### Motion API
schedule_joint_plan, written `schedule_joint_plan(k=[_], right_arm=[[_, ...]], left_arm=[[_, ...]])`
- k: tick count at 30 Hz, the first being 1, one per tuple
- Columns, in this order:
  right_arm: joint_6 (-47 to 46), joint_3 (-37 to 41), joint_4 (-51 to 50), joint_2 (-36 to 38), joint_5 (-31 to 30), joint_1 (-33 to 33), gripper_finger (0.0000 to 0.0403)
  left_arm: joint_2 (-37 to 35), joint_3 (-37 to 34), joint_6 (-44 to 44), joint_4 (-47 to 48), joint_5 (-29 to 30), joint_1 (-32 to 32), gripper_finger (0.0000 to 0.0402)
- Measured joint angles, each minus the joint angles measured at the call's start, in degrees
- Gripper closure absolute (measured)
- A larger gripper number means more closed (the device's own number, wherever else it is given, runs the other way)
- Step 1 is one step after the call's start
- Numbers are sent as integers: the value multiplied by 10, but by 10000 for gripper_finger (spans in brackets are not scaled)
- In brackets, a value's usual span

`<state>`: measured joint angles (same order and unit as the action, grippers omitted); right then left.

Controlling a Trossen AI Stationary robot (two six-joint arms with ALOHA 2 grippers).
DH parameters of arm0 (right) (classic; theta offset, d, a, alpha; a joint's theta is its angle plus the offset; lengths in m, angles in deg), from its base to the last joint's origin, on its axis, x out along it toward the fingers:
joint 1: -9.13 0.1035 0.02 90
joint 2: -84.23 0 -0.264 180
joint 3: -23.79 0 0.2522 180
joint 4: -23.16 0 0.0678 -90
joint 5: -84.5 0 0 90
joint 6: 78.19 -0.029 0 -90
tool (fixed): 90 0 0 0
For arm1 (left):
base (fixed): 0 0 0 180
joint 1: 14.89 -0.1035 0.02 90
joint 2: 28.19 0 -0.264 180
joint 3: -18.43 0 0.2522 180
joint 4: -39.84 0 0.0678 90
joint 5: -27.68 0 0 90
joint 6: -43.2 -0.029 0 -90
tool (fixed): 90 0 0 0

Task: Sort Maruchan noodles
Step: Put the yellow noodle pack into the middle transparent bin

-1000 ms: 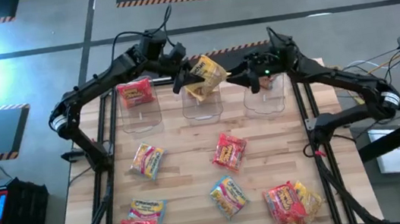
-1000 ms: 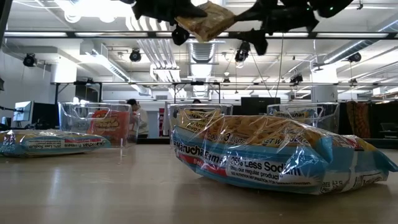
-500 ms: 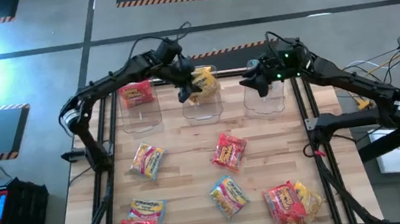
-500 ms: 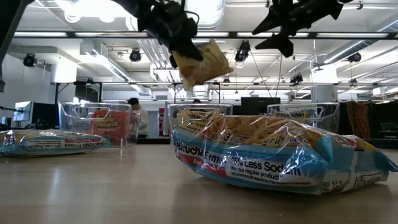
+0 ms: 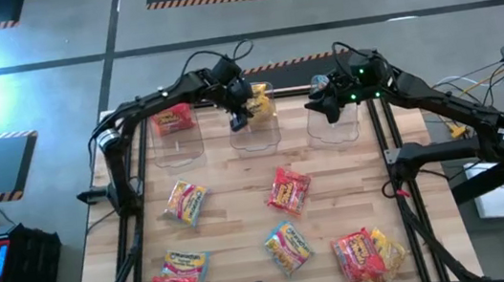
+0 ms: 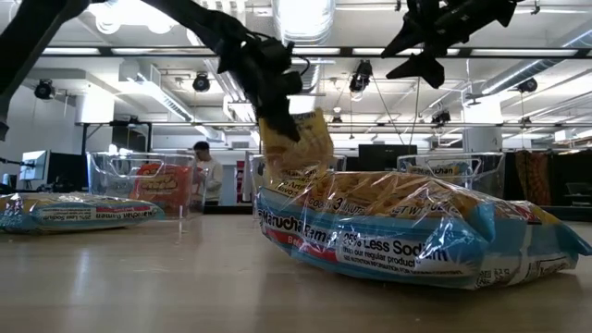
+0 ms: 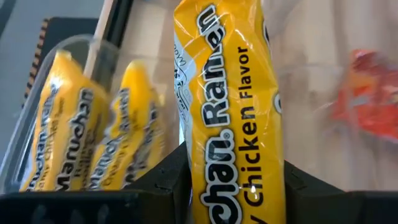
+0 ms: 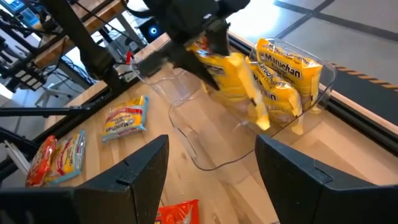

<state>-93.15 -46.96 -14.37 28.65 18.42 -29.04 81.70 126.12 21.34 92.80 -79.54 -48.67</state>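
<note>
Over middle bin (image 5: 253,129), left hand (image 5: 241,115) clamps yellow chicken packet (image 7: 233,118), lowering it beside yellow packets (image 8: 286,78) already inside. Right hand (image 5: 323,105) hovers over right bin (image 5: 335,126), fingers wide, holding nothing. Left bin (image 5: 178,139) has red packet (image 5: 172,119). About eight loose packets (image 5: 289,190) left on bench (image 5: 233,222); sorting looks under halfway.

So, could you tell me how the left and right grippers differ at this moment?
The left gripper is shut on a yellow packet, while the right gripper is open and holds nothing. The left gripper is at the middle bin, while the right gripper is above the right bin. Both are dark, two-fingered, and at the table's far side.
</note>
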Motion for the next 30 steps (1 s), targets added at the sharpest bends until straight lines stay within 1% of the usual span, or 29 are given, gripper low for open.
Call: schedule_joint_plan(k=[7,12,19,30], right_arm=[[-8,0,0,0,0,0,172],[-15,0,0,-1,0,0,172],[-15,0,0,-1,0,0,170],[-15,0,0,-1,0,0,170]], left_arm=[[34,0,-19,-2,5,-3,288],[57,0,-34,-8,34,-4,288],[66,0,-33,-30,33,-6,288],[90,0,-33,-38,32,-6,287]])
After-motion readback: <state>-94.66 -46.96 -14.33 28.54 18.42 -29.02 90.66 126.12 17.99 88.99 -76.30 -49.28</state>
